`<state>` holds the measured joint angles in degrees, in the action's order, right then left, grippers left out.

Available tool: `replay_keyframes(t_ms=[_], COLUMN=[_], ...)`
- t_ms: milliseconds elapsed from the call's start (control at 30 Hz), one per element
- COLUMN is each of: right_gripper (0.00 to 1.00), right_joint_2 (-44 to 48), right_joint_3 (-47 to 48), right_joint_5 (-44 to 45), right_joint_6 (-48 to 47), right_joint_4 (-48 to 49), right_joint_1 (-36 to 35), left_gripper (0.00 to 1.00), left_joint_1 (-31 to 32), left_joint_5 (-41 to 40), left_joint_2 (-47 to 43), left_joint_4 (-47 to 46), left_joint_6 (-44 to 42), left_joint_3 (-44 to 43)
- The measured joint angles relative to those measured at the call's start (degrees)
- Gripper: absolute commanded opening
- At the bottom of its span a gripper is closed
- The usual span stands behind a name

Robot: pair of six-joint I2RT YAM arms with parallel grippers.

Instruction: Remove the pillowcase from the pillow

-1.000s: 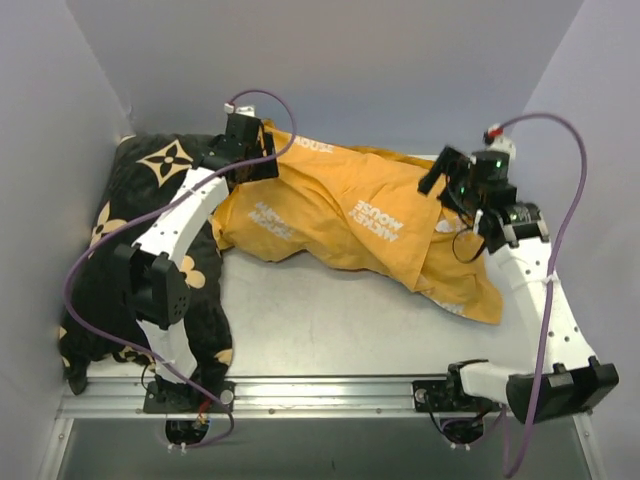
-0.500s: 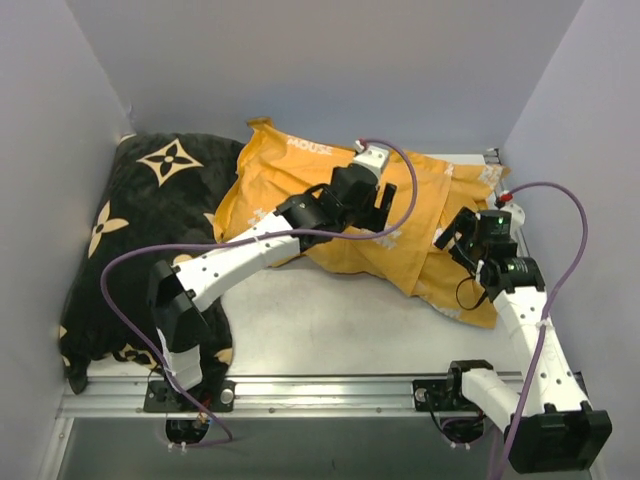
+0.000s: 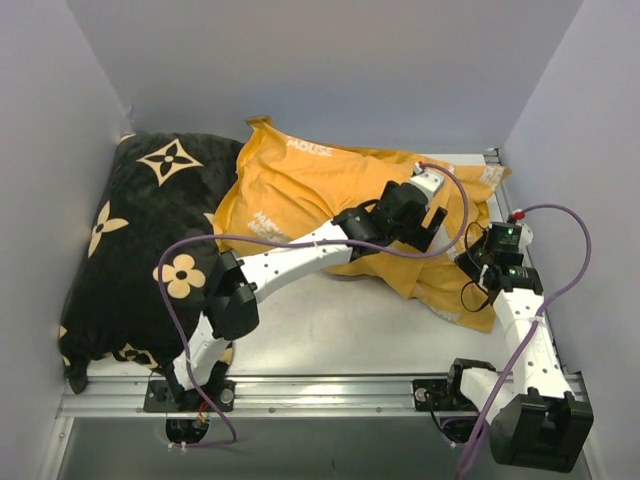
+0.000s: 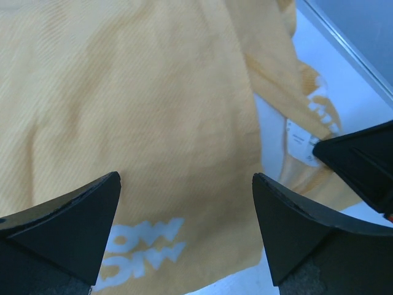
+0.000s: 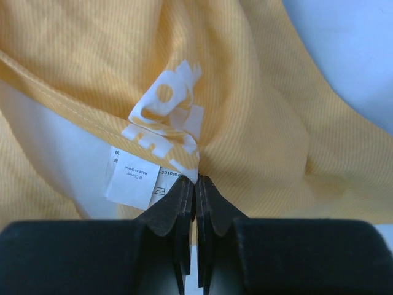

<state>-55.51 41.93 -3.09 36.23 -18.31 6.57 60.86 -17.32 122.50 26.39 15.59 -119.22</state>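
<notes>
The orange-yellow pillowcase [image 3: 320, 195] with white lettering lies crumpled across the middle of the table, bulging over what is inside it. My left gripper [image 3: 425, 222] hovers over its right part, open, with nothing between its fingers [image 4: 80, 227]; only the fabric [image 4: 153, 110] lies below. My right gripper [image 3: 470, 262] is shut on the case's hem [image 5: 184, 153] at the right end, beside a white care label [image 5: 132, 172]. A white surface [image 5: 43, 135] shows inside the opening; I cannot tell whether it is the pillow.
A large black cushion [image 3: 140, 240] with beige flower motifs fills the left side and touches the pillowcase. Grey walls close in the back and both sides. Bare table [image 3: 330, 320] lies between the case and the metal rail [image 3: 330, 385] at the front.
My left arm swung from the case's far left end across to its right part and opened wider. My right gripper came down toward the near side and shut on the hem.
</notes>
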Motion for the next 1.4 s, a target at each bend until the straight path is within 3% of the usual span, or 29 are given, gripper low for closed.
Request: replay_keyframes(t_ms=[333,433,467,633,700,733,800,867,967,1100,1267,1400], right_gripper=[0.00,0.00,0.00,0.00,0.00,0.00,0.00,0.00,0.00,0.00,0.00,0.12], right_joint_2=[0.2,0.2,0.2,0.1,-0.2,-0.5,-1.5,-3.0,-6.4,-12.2,-17.6,-17.9], right_joint_3=[-2.0,-2.0,-2.0,-2.0,-2.0,-2.0,-2.0,-2.0,-1.5,0.9,5.9,6.2], right_joint_5=[-4.0,-4.4,-4.5,-5.0,-5.4,-5.6,-6.3,-7.4,-9.3,-10.6,-9.7,-9.6], right_joint_6=[0.5,0.9,0.9,1.1,1.1,1.1,1.0,1.0,0.6,-0.3,-1.3,-1.7], right_joint_4=[2.3,2.7,2.8,2.9,3.1,3.3,4.0,4.5,4.8,4.9,6.1,7.1], right_joint_1=[2.7,2.8,2.8,2.8,2.8,2.8,2.9,2.9,2.8,-0.1,-10.8,-13.8], left_gripper=[0.97,0.92,0.88,0.51,0.46,0.37,0.29,0.14,0.02,0.00,0.00,0.00], left_joint_1=[3.5,3.4,3.4,3.1,3.2,3.2,3.1,2.8,0.9,-5.2,-13.0,-16.5], left_joint_5=[-2.4,-4.1,-5.0,-10.3,-12.7,-13.6,-15.3,-16.4,-18.0,-18.2,-18.8,-17.4], left_joint_2=[6.4,8.7,9.7,11.8,11.6,11.3,9.6,7.1,2.3,-4.6,-9.6,-11.8], left_joint_4=[-0.1,0.0,0.1,1.2,1.3,1.1,0.7,0.2,0.4,-0.3,-0.3,-0.6], left_joint_6=[-1.2,-1.2,-1.3,-1.2,-1.0,-0.7,-0.2,0.8,2.6,6.7,10.6,13.2], left_joint_3=[-7.7,-9.2,-9.7,-11.1,-11.1,-10.6,-7.8,-4.0,2.5,11.4,18.4,22.6])
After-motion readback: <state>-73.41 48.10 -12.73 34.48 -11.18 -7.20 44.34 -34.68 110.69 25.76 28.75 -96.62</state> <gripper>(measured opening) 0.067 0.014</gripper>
